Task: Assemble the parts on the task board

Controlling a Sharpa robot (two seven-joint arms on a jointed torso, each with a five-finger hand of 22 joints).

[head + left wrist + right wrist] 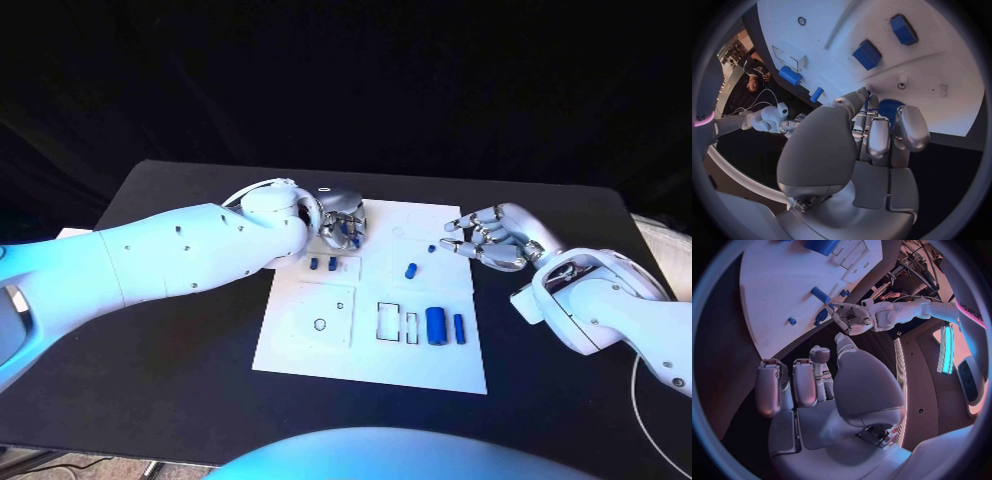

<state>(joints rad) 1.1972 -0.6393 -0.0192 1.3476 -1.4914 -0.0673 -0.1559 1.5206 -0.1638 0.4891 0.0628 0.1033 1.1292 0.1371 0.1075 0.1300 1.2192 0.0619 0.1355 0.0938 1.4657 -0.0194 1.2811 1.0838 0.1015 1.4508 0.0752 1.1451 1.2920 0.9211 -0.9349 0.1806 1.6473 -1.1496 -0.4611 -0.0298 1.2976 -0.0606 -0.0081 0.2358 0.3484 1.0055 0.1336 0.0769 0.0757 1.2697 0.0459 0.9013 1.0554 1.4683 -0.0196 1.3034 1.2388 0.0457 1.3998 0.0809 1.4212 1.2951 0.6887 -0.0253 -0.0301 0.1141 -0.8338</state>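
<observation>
The task board is lit brightly from above and stands out sharply against the black table, while the backdrop beyond the board is left almost wholly dark; soft shadows are cast onto the board beneath the left hand; a bluish sheen is seen on the white arms beside the board; in both wrist views straight board edges are bent by the fisheye lens, and the circle's rim is darkened and blurred.

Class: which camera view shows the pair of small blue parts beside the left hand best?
The left wrist view: the two blue parts appear large and unobstructed on the task board. The head view shows them tiny beside the left hand; the right wrist view, only distantly.
</observation>
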